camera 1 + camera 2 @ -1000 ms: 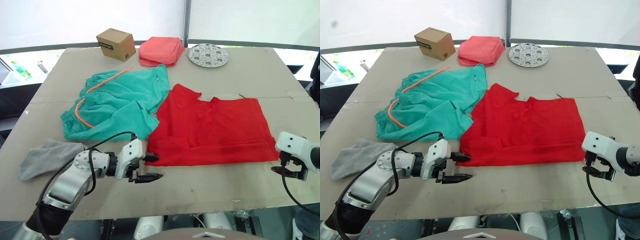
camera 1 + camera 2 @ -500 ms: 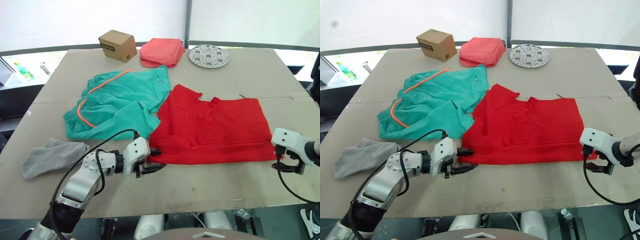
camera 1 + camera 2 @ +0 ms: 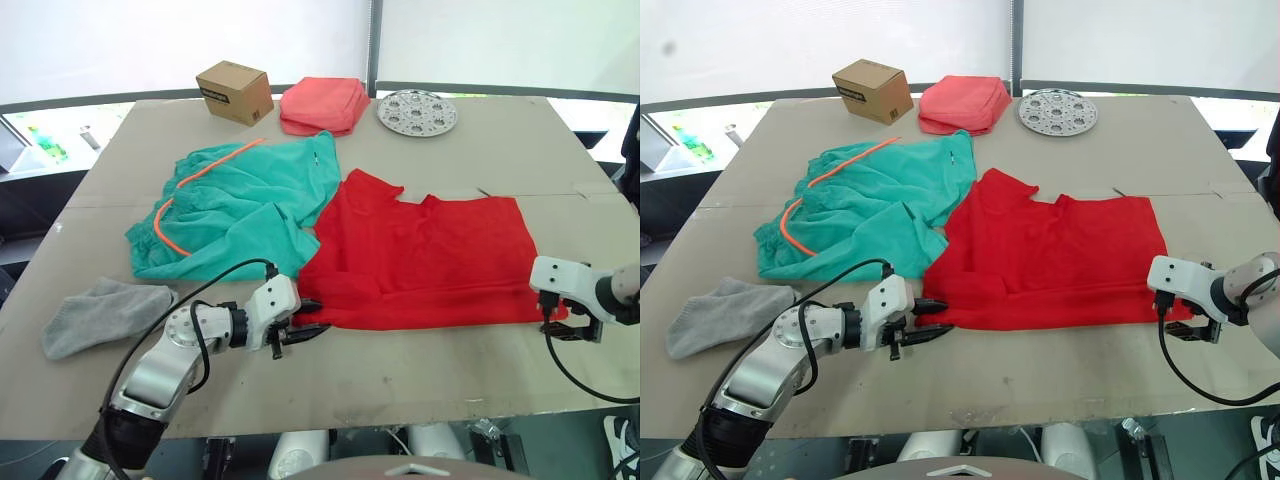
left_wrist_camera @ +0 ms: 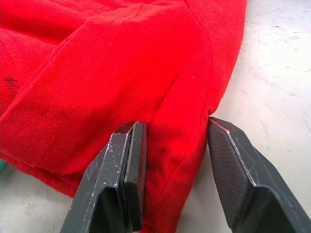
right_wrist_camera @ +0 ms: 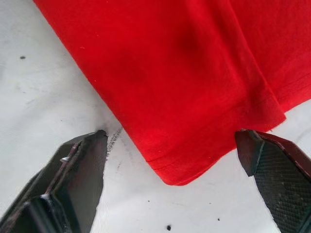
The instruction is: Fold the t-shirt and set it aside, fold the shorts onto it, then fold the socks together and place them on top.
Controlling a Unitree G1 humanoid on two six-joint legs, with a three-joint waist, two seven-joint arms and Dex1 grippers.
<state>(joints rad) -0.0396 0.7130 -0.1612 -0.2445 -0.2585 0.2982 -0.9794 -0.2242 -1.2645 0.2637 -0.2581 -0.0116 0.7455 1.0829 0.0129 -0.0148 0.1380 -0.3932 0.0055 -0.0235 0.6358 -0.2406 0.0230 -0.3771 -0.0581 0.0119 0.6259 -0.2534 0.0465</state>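
On the surface (image 3: 420, 380), both grippers gape at the t-shirt's (image 3: 420, 260) near corners — left gripper (image 3: 308, 320), right gripper (image 3: 568, 326).

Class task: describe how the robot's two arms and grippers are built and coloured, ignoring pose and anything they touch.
Each arm is silver-grey metal with a white housing at the wrist. The left gripper and right gripper each have two black, tapered fingers with flat inner pads, cross-hatched on the right one. A loose black cable loops along each forearm.
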